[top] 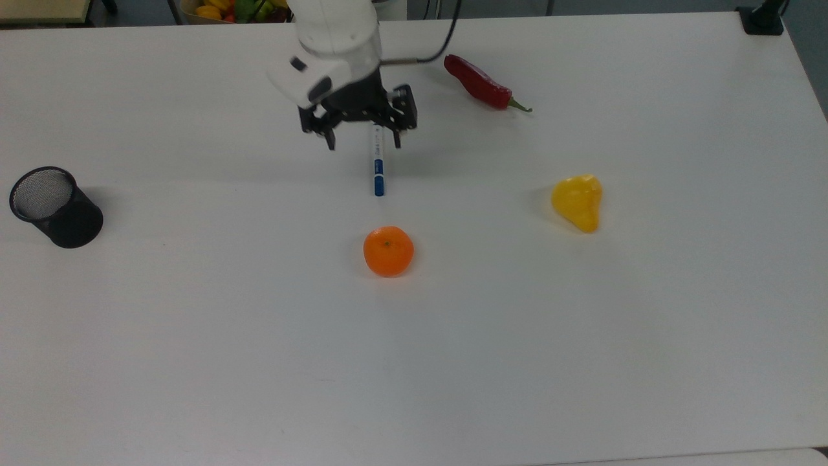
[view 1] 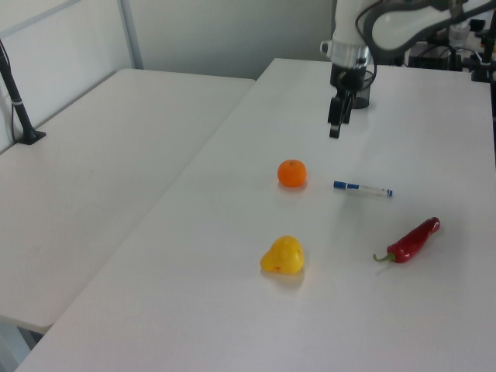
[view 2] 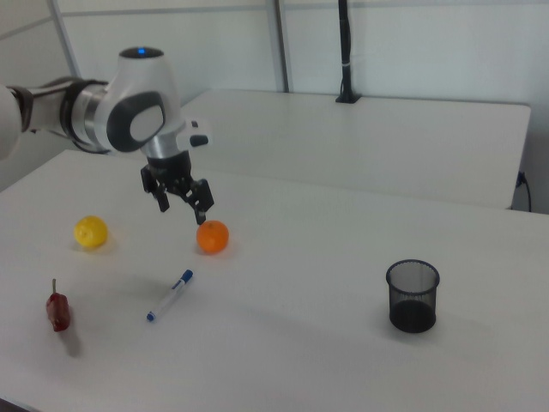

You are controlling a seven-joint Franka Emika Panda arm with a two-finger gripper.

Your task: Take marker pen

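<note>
Your table [top: 582, 362] is white and carries every item loose and well apart. The arm's gripper [top: 362, 137] hangs above the surface with its fingers spread wide and nothing between them; in the right view it sits clear of the table, well above the objects. My judgement: you are at the retreat step, with the pen left on the table. The next move calls for rising farther from the white barrel, jaws open, leaving it on the table.

The mesh cup [view 2: 413, 296], black and upright, stands far off at the top view's left edge; its interior appears empty. A bowl [top: 226, 9] of fruit sits beyond the table's far edge.

The red chilli [top: 482, 84] lies near the far side. The yellow pear-shaped fruit [top: 577, 202] and the orange [top: 388, 250] rest nearer.

The marker pen [top: 378, 162] lies flat on the table, blue cap toward the orange, its other end beneath the gripper in the top view.
</note>
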